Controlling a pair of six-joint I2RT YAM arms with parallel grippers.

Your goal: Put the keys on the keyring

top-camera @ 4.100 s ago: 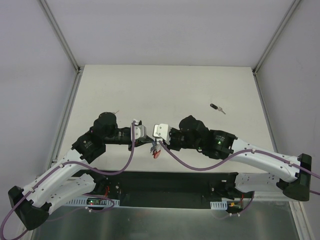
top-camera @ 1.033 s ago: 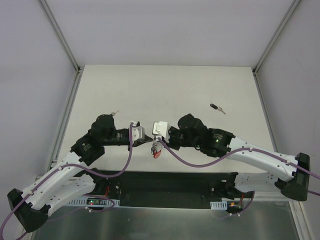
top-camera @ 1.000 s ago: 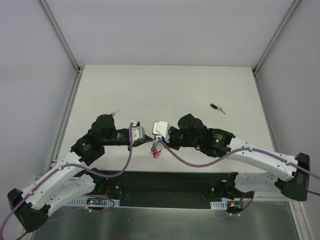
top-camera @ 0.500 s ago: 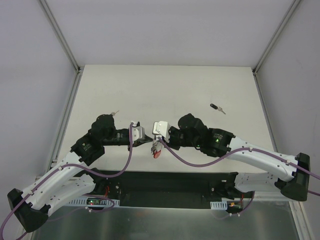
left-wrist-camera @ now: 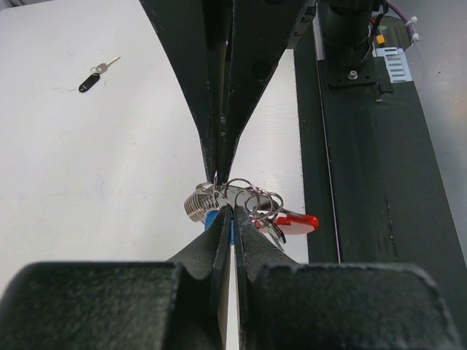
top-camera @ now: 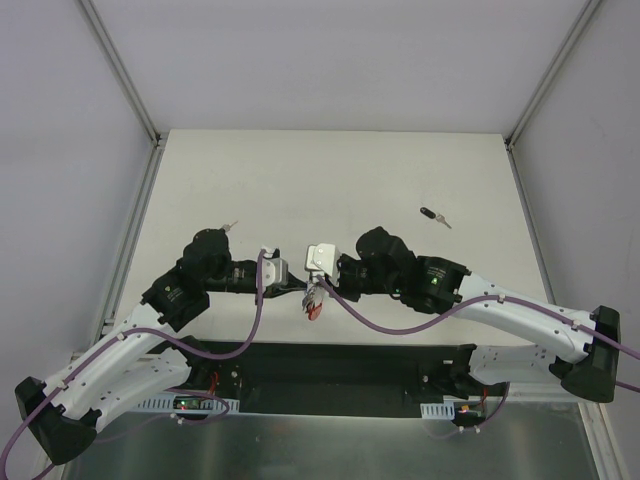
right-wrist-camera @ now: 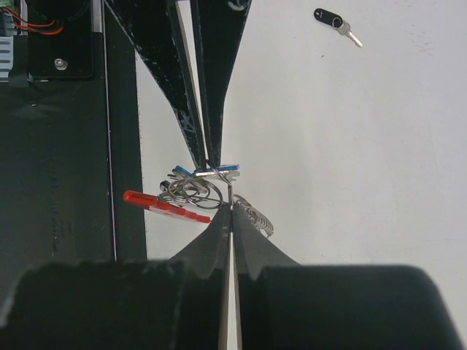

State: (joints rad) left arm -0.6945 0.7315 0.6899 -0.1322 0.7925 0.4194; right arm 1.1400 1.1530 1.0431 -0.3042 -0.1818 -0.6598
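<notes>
Ideally the left gripper (left-wrist-camera: pixel 232 216), pinching the blue-headed key (right-wrist-camera: pixel 220 168), slides it slowly along the keyring (right-wrist-camera: pixel 166 205) while the right gripper (right-wrist-camera: pixel 231 214), clamped on it, holds firm.

Top external: high behind the arm bases, looking down.
Left wrist: close, facing right.
Right wrist: close, facing left.
Shared: keyring (left-wrist-camera: pixel 254 203), black-headed key (right-wrist-camera: pixel 326 15).

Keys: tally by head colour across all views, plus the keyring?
Blue-headed key: 1, in the left gripper
Black-headed key: 1, lying loose
Keyring: 1, red band with silver rings
Total: 3
One more tiny item in the top view is too small to identify.
</notes>
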